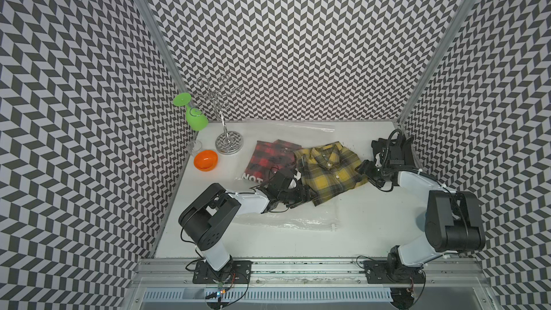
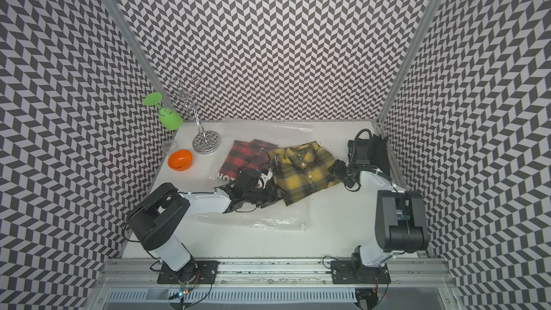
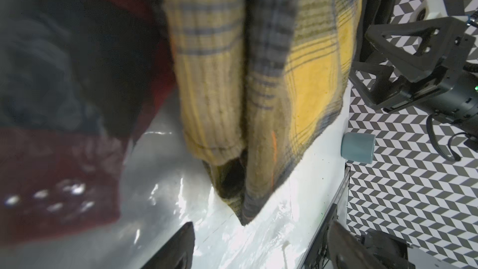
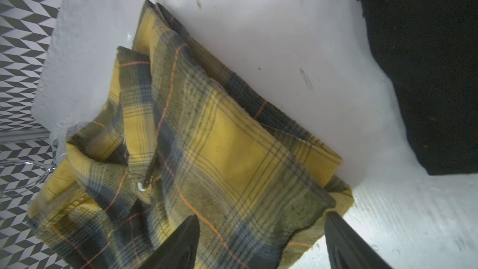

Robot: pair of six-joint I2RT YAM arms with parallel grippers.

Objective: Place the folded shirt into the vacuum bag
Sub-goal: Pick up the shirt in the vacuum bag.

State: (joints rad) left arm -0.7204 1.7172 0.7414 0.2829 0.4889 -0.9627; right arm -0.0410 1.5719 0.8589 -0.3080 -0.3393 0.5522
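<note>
Left tool [image 3: 261, 229] beside yellow shirt [image 3: 305, 73]

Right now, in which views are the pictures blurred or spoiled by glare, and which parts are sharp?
Left wrist view: the red plaid shirt is out of focus, and glare whitens the vacuum bag. Right wrist view: the yellow plaid shirt is fairly sharp, the table beside it overexposed. In both top views everything is sharp, with only thin glints on the vacuum bag.
</note>
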